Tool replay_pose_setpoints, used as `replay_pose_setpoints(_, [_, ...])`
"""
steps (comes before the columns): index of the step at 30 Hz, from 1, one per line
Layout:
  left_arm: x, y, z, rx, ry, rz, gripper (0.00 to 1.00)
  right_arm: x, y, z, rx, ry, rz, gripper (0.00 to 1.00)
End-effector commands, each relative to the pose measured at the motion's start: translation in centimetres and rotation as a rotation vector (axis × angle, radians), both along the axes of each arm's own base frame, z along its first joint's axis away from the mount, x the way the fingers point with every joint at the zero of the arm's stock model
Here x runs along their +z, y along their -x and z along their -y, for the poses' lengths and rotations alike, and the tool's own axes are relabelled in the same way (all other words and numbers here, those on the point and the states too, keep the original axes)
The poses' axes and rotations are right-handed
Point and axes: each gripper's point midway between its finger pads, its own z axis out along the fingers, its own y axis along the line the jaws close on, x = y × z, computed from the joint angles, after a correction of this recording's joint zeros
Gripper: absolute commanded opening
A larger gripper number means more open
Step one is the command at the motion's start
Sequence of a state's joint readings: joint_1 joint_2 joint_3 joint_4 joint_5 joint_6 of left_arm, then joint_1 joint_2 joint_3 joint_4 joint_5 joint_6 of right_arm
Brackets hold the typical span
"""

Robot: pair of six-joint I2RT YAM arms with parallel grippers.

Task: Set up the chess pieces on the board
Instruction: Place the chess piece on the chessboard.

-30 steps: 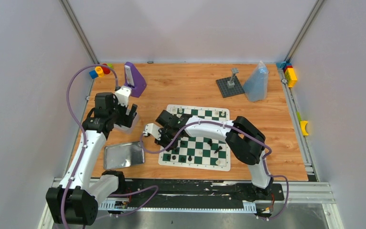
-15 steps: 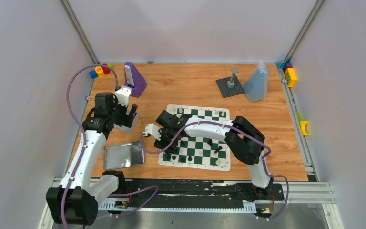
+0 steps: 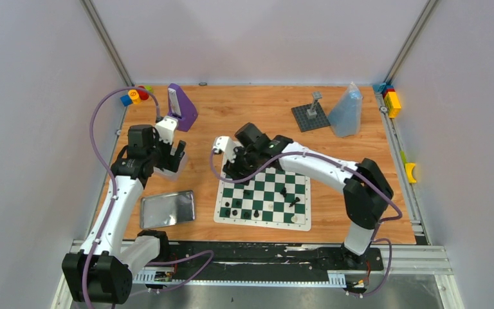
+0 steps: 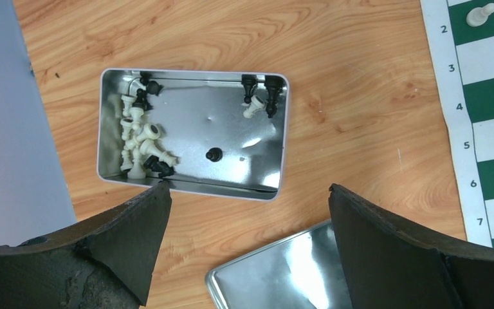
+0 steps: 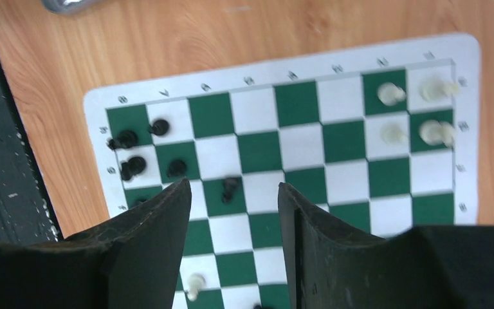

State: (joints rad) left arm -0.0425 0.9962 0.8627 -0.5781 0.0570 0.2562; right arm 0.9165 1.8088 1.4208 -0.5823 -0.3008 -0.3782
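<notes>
The green and white board (image 3: 271, 205) lies in the middle of the table, its far part hidden under my right arm. Several black chess pieces (image 5: 128, 139) stand near one edge, several white ones (image 5: 392, 95) near the opposite edge, and a black piece (image 5: 230, 187) sits further in. My right gripper (image 5: 235, 187) hovers open above the board with nothing between its fingers; in the top view the right gripper (image 3: 233, 168) is over the far left corner. My left gripper (image 4: 247, 190) is open above a tin box (image 4: 267, 161) holding more black and white pieces (image 4: 140, 138).
The shiny tin lid (image 3: 167, 209) lies left of the board, near the tin box (image 3: 167, 169). A purple stand (image 3: 181, 106), a grey baseplate with a post (image 3: 310, 117) and a blue bag (image 3: 346, 112) sit at the back. Coloured blocks (image 3: 391, 100) rest by the side rails.
My right gripper has opened and drawn back from the board's near left part to above its far left corner. The left arm has not moved.
</notes>
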Motion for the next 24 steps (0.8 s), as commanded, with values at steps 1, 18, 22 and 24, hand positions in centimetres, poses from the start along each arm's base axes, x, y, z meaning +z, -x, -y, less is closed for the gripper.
replay_pose_setpoints(1, [1.5, -0.6, 0.4, -0.021, 0.028, 0.058, 1.0, 0.2, -1.5, 4.7, -0.107, 0.003, -0.024, 0.52])
replay_pose_setpoints(18, [1.1, -0.3, 1.6, -0.086, 0.06, 0.039, 1.0, -5.1, -1.7, 16.7, -0.356, 0.12, -0.157, 0.48])
replay_pose_setpoints(22, [1.0, -0.3, 1.6, -0.086, 0.06, 0.034, 1.0, -5.7, -1.7, 16.9, -0.36, 0.131, -0.165, 0.46])
replay_pose_setpoints(24, [1.0, -0.3, 1.6, -0.086, 0.061, 0.034, 1.0, -5.9, -1.6, 16.8, -0.357, 0.132, -0.174, 0.44])
